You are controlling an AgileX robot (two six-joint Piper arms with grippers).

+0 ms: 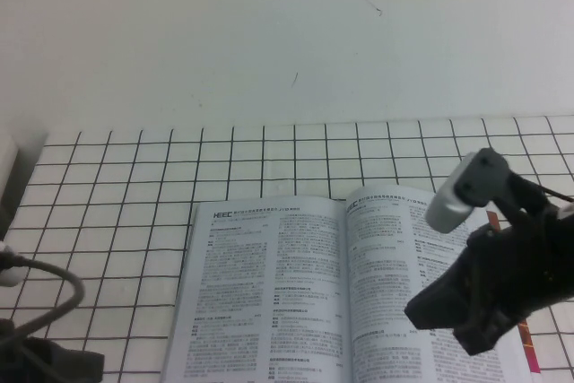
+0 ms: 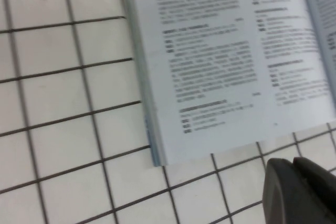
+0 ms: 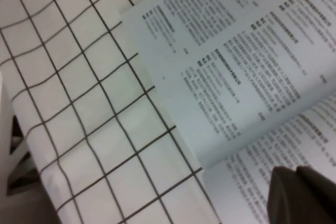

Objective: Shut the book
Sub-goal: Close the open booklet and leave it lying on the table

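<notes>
An open book [image 1: 296, 302] lies flat on the checked cloth, both printed pages facing up, with a pink cover edge [image 1: 529, 347] showing on its right side. My right gripper [image 1: 430, 307] hovers over the right-hand page; in the right wrist view its dark fingers [image 3: 295, 169] are pressed together above the text with nothing between them. My left gripper [image 2: 293, 161] is shut and empty, over the cloth just off a corner of the left page [image 2: 220, 66]. In the high view only the left arm's dark body [image 1: 54, 365] shows, at the near left.
A white cloth with a black grid [image 1: 117, 221] covers the table under the book. A grey cable [image 1: 54, 298] loops at the near left. The cloth's edge and a white frame [image 3: 13, 150] show in the right wrist view. The wall [image 1: 269, 33] rises behind.
</notes>
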